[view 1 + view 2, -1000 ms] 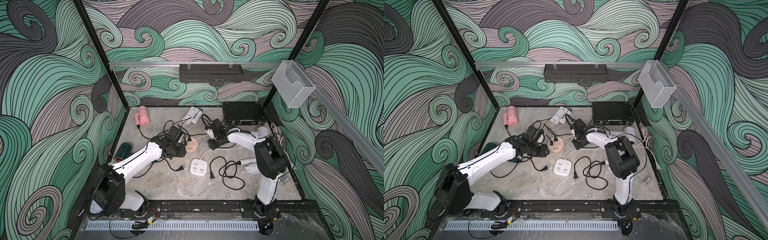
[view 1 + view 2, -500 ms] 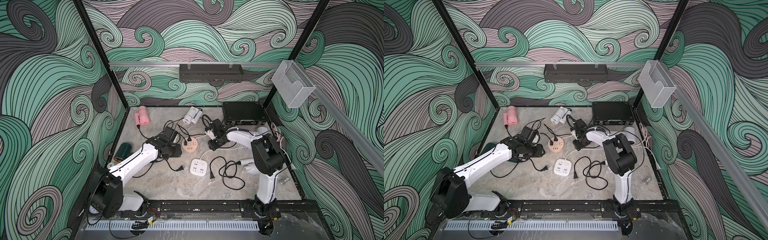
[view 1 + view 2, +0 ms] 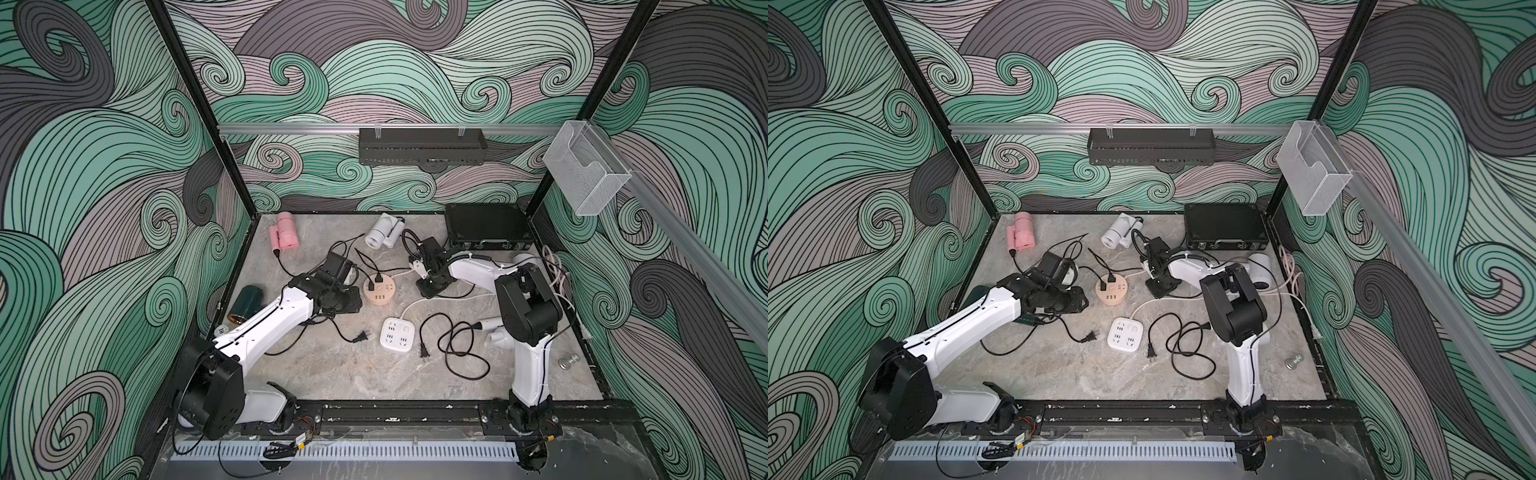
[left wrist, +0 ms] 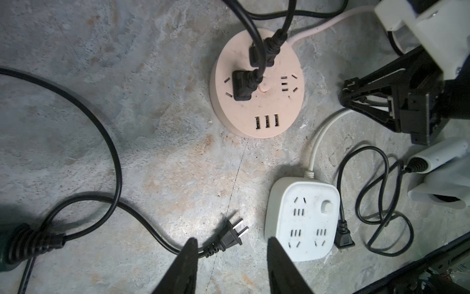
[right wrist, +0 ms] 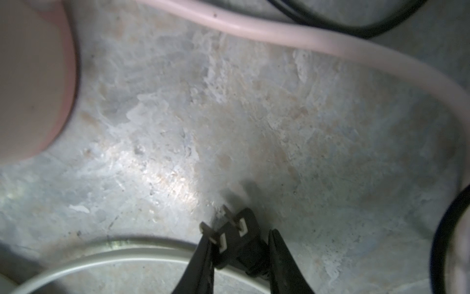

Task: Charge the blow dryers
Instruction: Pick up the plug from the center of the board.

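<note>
Right end effector [image 5: 238, 235]: jaws narrow around loose black plug [image 5: 244, 250]; grip looks made, though view blurred. Prongs point out past fingertips toward tabletop [image 5: 229, 114]; long axis along fingers.
Left end effector [image 4: 231, 240]: half open, empty. Green-dryer plug [image 4: 227, 238] flat just ahead between tips, prongs angled toward square white hub [image 4: 281, 219] just beside.
Farther ahead: round peach hub [image 4: 287, 109], two plugs seated.
Judgement: two of five blow dryers [image 3: 382, 235] charging; three plugs left, one in hand.

The right gripper [image 5: 238, 235] narrows its jaws onto a black two-prong plug [image 5: 245, 245]; the left gripper [image 4: 232, 240] draws slightly back from the peach hub [image 4: 277, 107].
</note>
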`<state>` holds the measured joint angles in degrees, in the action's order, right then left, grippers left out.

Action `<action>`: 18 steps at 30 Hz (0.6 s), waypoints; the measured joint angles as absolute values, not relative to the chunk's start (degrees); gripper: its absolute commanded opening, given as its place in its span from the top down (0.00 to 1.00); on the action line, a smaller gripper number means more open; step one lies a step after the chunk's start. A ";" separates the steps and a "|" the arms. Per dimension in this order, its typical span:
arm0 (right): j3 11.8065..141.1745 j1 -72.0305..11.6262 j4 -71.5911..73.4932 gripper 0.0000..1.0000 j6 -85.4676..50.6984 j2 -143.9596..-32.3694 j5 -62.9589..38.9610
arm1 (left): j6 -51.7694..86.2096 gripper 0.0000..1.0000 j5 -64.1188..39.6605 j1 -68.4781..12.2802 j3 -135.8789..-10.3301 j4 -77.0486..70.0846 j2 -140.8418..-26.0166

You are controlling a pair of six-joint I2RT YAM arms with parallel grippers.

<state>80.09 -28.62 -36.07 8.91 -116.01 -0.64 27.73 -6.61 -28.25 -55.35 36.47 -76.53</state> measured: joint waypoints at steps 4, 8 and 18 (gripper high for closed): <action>80.29 -28.62 -36.07 0.88 8.86 -115.98 -0.56 | 28.16 0.57 -6.61 -28.25 -55.35 36.97 -75.13; 80.29 -28.64 -36.21 0.89 8.84 -114.93 -0.64 | 28.99 0.57 -6.85 -28.25 -55.68 38.04 -73.89; 80.88 -30.30 -38.76 0.87 8.71 -100.38 -2.42 | 37.04 0.52 -20.58 -28.25 -61.60 32.84 -76.73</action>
<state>80.88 -30.30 -38.76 8.71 -100.38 -2.42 37.04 -20.58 -28.25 -61.60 32.84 -76.73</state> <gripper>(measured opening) 0.306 0.452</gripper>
